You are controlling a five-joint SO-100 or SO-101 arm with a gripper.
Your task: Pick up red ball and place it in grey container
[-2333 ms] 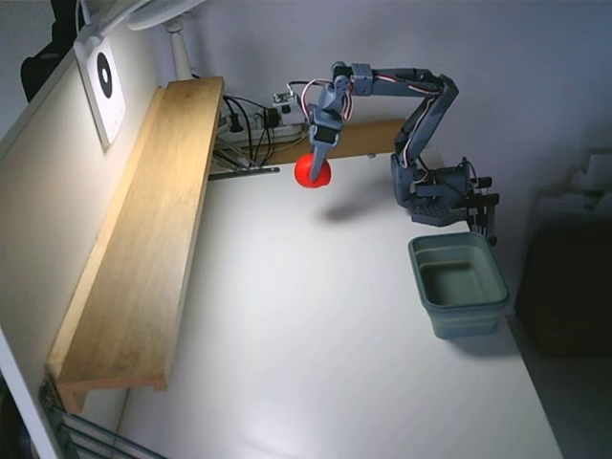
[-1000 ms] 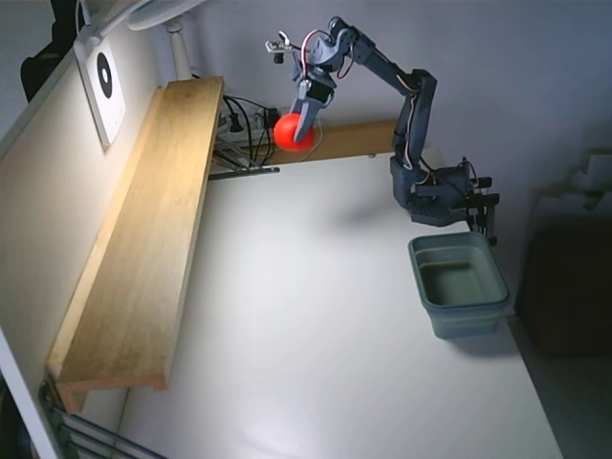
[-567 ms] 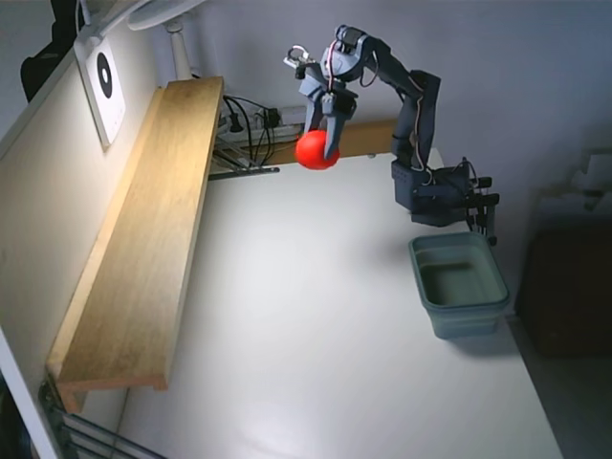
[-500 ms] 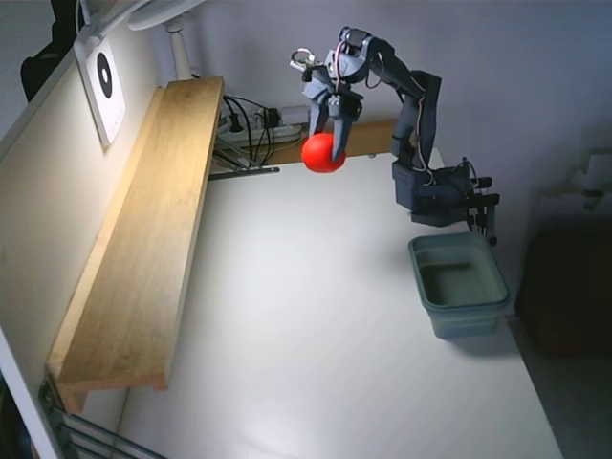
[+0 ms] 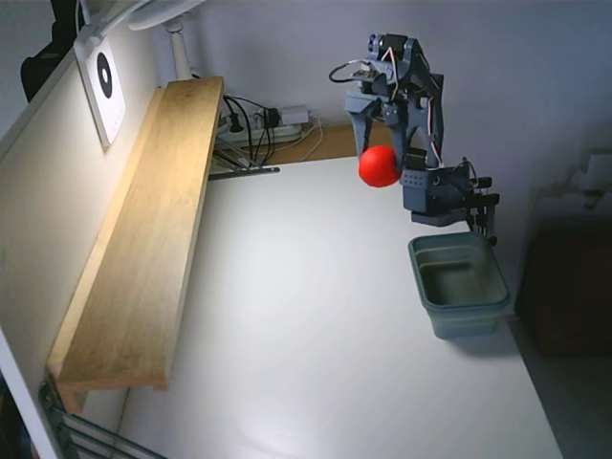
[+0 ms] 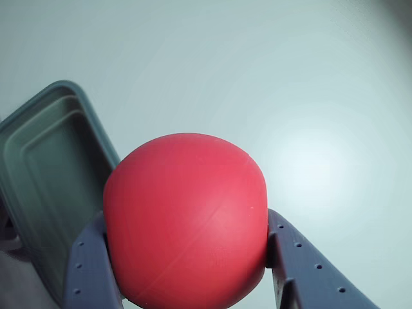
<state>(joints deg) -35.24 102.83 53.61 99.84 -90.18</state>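
Observation:
The red ball point(image 5: 380, 165) hangs in the air, clamped between the fingers of my gripper point(image 5: 380, 158), well above the white table. In the wrist view the ball point(image 6: 185, 219) fills the lower middle, with a grey finger point(image 6: 90, 270) on its left and another on its right. The grey container point(image 5: 459, 282) stands empty on the table at the right edge, below and to the right of the ball in the fixed view. In the wrist view the container point(image 6: 45, 167) lies at the left, beside the ball, not under it.
A long wooden shelf point(image 5: 143, 258) runs along the left wall. Cables and a power strip point(image 5: 263, 124) lie at the back. The arm's grey base point(image 5: 440, 196) stands just behind the container. The table's right edge point(image 5: 526, 382) runs close to the container.

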